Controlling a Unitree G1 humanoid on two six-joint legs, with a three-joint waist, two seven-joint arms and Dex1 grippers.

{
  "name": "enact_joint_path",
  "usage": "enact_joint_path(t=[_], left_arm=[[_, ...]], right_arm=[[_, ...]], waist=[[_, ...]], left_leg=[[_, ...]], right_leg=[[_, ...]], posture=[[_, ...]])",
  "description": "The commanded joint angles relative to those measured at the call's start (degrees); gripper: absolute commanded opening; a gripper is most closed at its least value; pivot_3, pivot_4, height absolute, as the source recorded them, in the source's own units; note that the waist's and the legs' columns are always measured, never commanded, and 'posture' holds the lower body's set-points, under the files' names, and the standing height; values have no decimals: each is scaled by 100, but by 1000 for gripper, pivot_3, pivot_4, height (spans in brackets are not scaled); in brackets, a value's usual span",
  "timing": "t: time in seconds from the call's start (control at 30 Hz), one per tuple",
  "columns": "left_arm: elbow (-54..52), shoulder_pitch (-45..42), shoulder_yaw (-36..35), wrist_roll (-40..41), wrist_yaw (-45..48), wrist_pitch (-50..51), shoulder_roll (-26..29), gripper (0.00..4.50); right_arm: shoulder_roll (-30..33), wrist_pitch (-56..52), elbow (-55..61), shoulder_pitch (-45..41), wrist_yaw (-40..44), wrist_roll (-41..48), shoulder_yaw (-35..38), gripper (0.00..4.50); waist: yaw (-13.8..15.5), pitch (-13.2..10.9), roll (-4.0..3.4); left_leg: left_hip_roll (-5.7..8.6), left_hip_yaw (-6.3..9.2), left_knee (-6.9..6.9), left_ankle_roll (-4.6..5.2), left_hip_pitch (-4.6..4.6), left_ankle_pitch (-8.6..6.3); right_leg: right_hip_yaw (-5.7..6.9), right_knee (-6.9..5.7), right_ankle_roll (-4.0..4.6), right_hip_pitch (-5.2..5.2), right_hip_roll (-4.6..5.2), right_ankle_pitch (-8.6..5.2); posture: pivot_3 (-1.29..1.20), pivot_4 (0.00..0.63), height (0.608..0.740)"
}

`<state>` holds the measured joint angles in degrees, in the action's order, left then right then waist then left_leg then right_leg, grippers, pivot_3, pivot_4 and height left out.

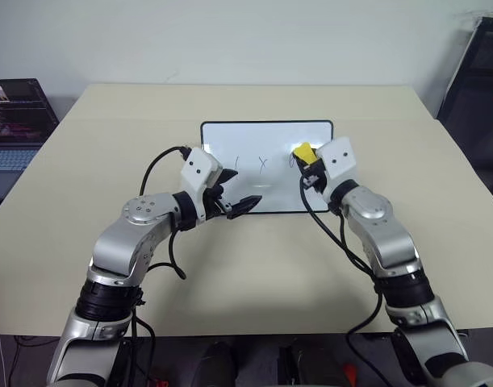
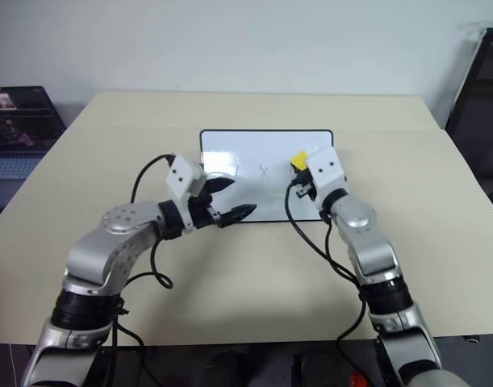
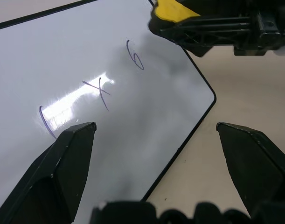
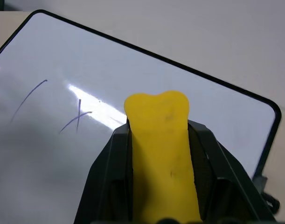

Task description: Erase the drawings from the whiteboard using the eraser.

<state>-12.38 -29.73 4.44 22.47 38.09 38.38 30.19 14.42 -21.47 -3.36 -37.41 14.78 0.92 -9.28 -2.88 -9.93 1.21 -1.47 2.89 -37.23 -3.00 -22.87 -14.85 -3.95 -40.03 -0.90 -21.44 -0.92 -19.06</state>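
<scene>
Three drawings [image 1: 262,164] remain on the whiteboard [image 1: 230,133]; right gripper [image 1: 307,165] clenches the light, stiff-looking eraser [image 1: 302,151] mid-body, left gripper [image 1: 235,193] spread, empty.

The whiteboard [image 1: 266,133] lies flat toward the far middle of the tan table, a small glossy white rectangle with a thin black frame and rounded corners, its long sides running left to right. The drawings [image 3: 101,91] sit in a row across its middle: a slanted stroke, an x and a 6 (all thin, greyish-purple marker lines, unsmudged), with a bright glare streak crossing the first two. The eraser [image 4: 163,154], a small yellow oblong block, is clamped between black fingers above the board's right part, its rounded end jutting forward beside the 6.
</scene>
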Motion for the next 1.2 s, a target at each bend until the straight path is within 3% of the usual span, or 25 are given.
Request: enact_joint_path(t=[0.03,0.23,0.63,1.03,1.2], left_arm=[[-23,-221,50,-69,-13,12,-46,4500],[-98,-230,100,-97,-7,62,-65,4500],[-70,-200,98,-131,65,0,-87,4500],[-194,19,160,-168,113,-66,-109,4500],[-290,106,184,-166,110,-49,-110,4500]], right_arm=[[-119,550,-874,-509,-37,-240,-35,1228],[-167,833,-1811,-800,78,-523,-128,1228],[162,-255,-971,-84,952,-853,-661,1227],[43,622,-1816,-949,94,-1265,-423,1216],[99,555,-1997,-979,308,-1277,-501,1215]], waist=[[-6,0,0],[-23,0,0],[-29,1,0],[-41,-1,1],[-39,-1,1]], left_leg=[[0,0,0,0,-1,0],[-2,-1,5,-2,-3,1],[1,5,-68,1,9,-1],[4,4,-71,7,20,8],[4,5,-68,7,6,8]], right_leg=[[0,0,0,0,0,0],[-1,3,0,-4,1,0],[-1,-66,-1,8,0,-1],[-4,-92,-2,7,-2,2],[-4,-81,-2,0,0,1]], posture=[[0,150,740],[0,150,740],[0,150,740],[0,150,740],[0,150,740]])
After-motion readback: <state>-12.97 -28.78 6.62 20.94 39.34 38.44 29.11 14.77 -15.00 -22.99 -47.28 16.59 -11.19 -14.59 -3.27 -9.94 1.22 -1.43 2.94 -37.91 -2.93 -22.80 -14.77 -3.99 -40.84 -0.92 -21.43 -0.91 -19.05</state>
